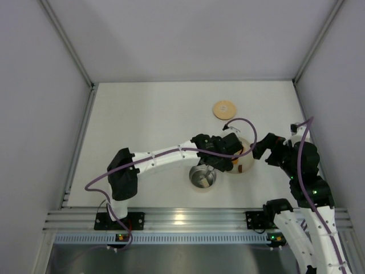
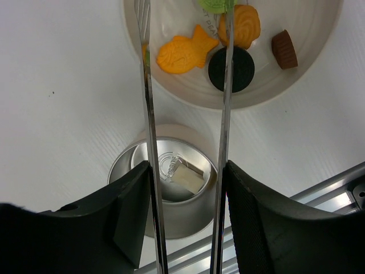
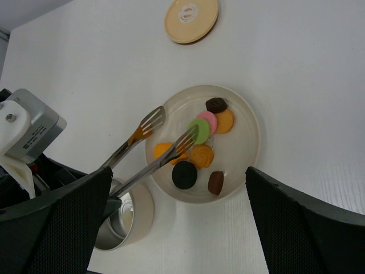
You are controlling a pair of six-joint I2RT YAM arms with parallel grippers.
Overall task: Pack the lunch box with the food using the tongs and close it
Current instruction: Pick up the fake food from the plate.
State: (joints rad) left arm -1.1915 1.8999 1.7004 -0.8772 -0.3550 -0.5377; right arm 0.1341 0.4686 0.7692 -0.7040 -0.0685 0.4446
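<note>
Centrally, the box (image 1: 202, 177), a small steel cup, stands open on the table (image 1: 142, 114), just beside the near edge of the plate (image 3: 246, 137). One pale piece (image 2: 185, 177) lies inside it. The tongs (image 2: 149, 114) run over the box, with their tips spread above the plate. The left gripper (image 1: 223, 153) pinches the tongs from outside, one finger on each thin arm, and the arms stand apart. Nothing seems caught between the tips. The food (image 3: 199, 130) lies on the plate: green, pink and orange discs, orange fish shapes, a black round and brown bits. The lid (image 3: 191, 20) lies flat beyond the plate, well apart from the box. The right gripper (image 1: 258, 151) hovers at the plate's right side, its fingers spread wide and holding nothing.

Likely risks: the smooth arms may slide in the fingers. A flat piece may slip from the tips and fall short of the narrow box. The low tongs may also nudge the box.
</note>
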